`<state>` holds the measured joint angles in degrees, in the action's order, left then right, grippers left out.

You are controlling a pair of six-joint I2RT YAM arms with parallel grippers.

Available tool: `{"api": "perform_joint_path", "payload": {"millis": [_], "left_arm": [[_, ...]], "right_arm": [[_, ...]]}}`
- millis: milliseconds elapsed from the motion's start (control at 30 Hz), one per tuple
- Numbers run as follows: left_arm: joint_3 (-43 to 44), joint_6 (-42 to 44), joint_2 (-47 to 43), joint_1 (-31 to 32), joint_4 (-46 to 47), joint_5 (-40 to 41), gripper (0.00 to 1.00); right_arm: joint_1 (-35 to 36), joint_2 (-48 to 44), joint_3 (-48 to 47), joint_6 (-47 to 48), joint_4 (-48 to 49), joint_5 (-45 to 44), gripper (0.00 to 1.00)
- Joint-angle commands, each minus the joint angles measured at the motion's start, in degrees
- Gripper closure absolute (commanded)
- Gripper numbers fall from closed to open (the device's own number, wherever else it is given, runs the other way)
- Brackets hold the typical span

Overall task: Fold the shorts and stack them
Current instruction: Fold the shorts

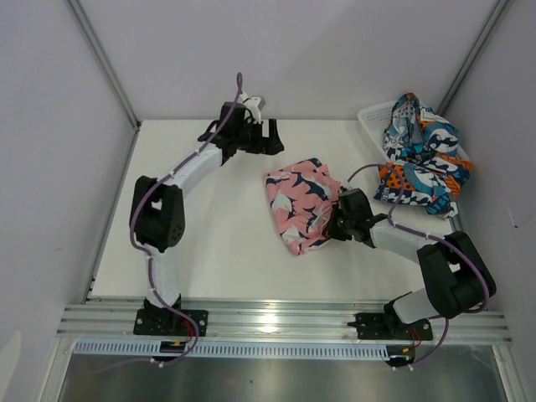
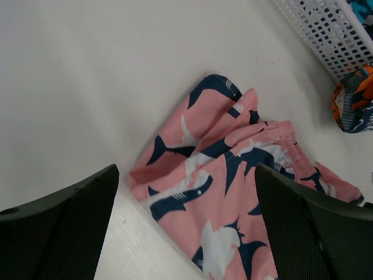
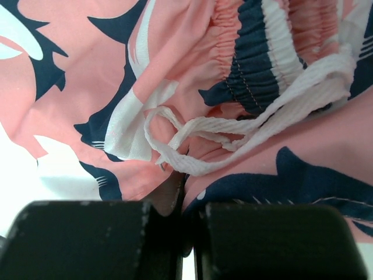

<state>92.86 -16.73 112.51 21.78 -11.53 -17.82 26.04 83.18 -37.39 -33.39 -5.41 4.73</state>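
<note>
Pink shorts (image 1: 300, 205) lie rumpled at the middle of the desk (image 1: 218, 243), long axis running from far edge to near edge, waistband toward the right edge. The cloth looks light, limp and slippery, best pinched at waistband or hem corners. The right gripper (image 1: 337, 219) is pressed together, pinching fabric by the waistband. The left gripper (image 1: 266, 134) hovers spread wide near the far edge.

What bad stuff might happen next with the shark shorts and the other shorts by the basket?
1. The right gripper pinches only an edge of the pink shorts, so the fabric might slip out or bunch up when pulled.
2. The loose white drawstring lies right beside that pinch and may snag.
3. The patterned shorts hang over the rim of the basket, so grabbing them might drag it along.
</note>
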Motion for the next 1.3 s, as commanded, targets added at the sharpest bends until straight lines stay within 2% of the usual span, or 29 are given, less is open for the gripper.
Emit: {"api": "perform_joint_path", "payload": {"millis": [0, 100, 300, 367, 433, 533, 633, 667, 733, 767, 800, 833, 867, 967, 1033, 1067, 1133, 1167, 1267], "left_arm": [[8.29, 11.61, 5.52, 2.29, -9.55, -4.59, 0.01], [15.67, 14.70, 10.88, 3.44, -15.18, -3.71, 0.01], [17.79, 16.56, 15.54, 4.49, -17.91, -7.48, 0.01], [18.84, 18.66, 17.03, 5.11, -19.23, -6.53, 0.02], [19.99, 18.58, 18.62, 5.55, -21.95, -4.68, 0.03], [20.79, 17.79, 20.12, 5.55, -22.75, -3.54, 0.12], [19.30, 17.17, 19.50, 5.55, -21.70, -1.79, 0.35], [19.03, 17.17, 19.50, 5.38, -21.43, -1.34, 0.51], [18.59, 15.07, 19.59, 5.29, -21.87, -0.11, 0.66], [18.41, 14.71, 19.68, 5.12, -22.22, 1.46, 0.80], [17.63, 14.27, 19.33, 4.94, -22.74, 2.09, 0.88], [15.79, 13.23, 18.72, 4.59, -22.57, 3.14, 1.00], [14.47, 12.43, 17.76, 3.89, -21.70, 3.84, 1.00], [0.88, 8.74, 11.17, 1.69, -16.26, 6.82, 1.00], [-4.68, 4.02, 6.87, 0.46, -11.34, 7.98, 1.00], [-13.41, 2.25, 2.15, -0.68, -9.41, 8.42, 1.00], [-18.92, -3.10, -2.62, -1.13, -4.74, 11.05, 1.00], [-26.95, -4.87, -7.34, -1.04, -2.56, 12.27, 1.00], [-39.38, -11.38, -16.84, 0.62, 2.63, 13.96, 1.00]], "right_arm": [[0.24, -0.12, -0.32, 2.09, 1.98, 2.04, 0.96], [0.15, -0.03, -1.02, 2.62, 1.72, 2.39, 0.96], [-0.11, 0.41, -1.46, 2.54, 2.07, 3.18, 0.96], [-0.20, 0.84, -1.55, 2.45, 2.33, 3.27, 0.96], [-0.29, 1.02, -1.64, 2.27, 2.51, 3.79, 0.96], [-0.47, 1.02, -1.72, 2.27, 2.68, 3.79, 0.96], [-0.55, 1.11, -1.73, 2.27, 2.69, 3.88, 0.96], [-0.64, 1.02, -1.73, 2.27, 2.68, 3.97, 0.96], [-0.73, 0.93, -1.72, 2.36, 2.68, 3.97, 0.97], [-0.82, 0.93, -1.73, 2.36, 2.68, 3.97, 0.97], [-0.99, 0.93, -1.90, 2.45, 2.42, 4.06, 0.97], [-1.25, 0.93, -2.16, 2.62, 2.42, 4.14, 0.97], [-1.26, 1.02, -2.43, 2.80, 2.42, 4.32, 0.98], [-1.35, 3.03, -5.32, 4.98, 1.11, 5.81, 1.00], [-1.26, 6.19, -7.69, 6.05, -1.88, 5.90, 1.00], [-1.34, 6.82, -8.66, 6.49, -2.23, 6.25, 1.00], [-1.43, 7.70, -9.28, 7.19, -2.41, 6.17, 1.00], [-1.52, 8.05, -10.15, 7.37, -2.59, 5.91, 1.00], [-1.52, 10.16, -12.18, 7.63, -2.76, 6.25, 0.98]]}}
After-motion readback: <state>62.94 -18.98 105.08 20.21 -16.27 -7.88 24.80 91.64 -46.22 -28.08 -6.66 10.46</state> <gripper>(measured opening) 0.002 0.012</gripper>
